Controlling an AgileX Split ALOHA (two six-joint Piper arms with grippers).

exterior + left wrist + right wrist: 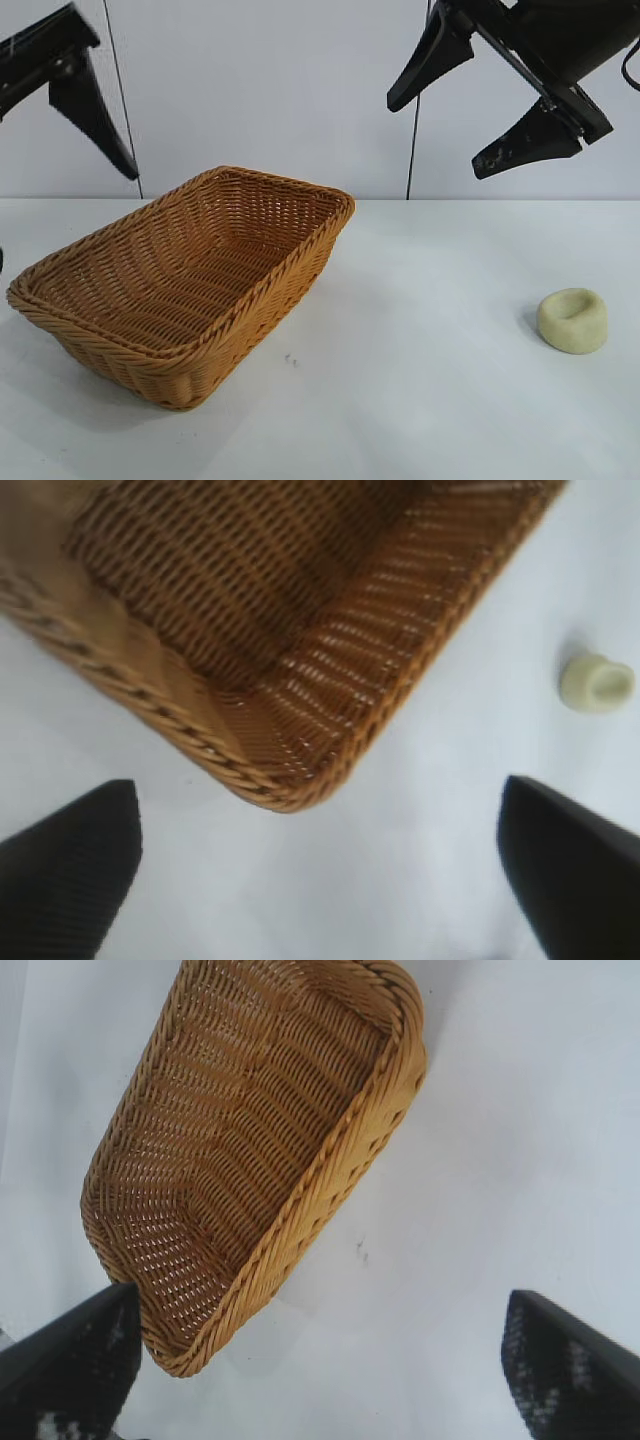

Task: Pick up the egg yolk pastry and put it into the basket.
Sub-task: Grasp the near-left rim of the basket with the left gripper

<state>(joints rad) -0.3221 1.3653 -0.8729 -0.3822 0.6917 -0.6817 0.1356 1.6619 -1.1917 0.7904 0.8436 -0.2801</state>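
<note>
- Nothing of your task is done yet: the egg yolk pastry [572, 320] sits untouched on the white bench [420, 400], well apart from the basket [185, 285], on the right arm's side in the exterior view.
- The basket lies empty on the left half of the bench, its weave bare down to the floor; the left wrist view shows one rounded corner of it [300, 710] with the pastry [596, 682] off beyond it on open bench.
- Your right pincer [480, 105] hangs high above the bench with its jaws spread wide, holding nothing, up and somewhat to the basket side of the pastry.
- Your left pincer [320, 870] also stands wide and empty, raised over the basket's near corner; only one finger of it shows at the exterior view's upper left.
- Left for you, by the look of it: the whole job of descent, grasp, carry and release into the basket.
- The pastry is a small, pale cream-yellow puck, matte, round-edged, with a shallow dent in its top; it sits flat and upright, far smaller than the basket.
- It looks soft enough to mark, so a gentle squeeze across its sides seems the wise choice.
</note>
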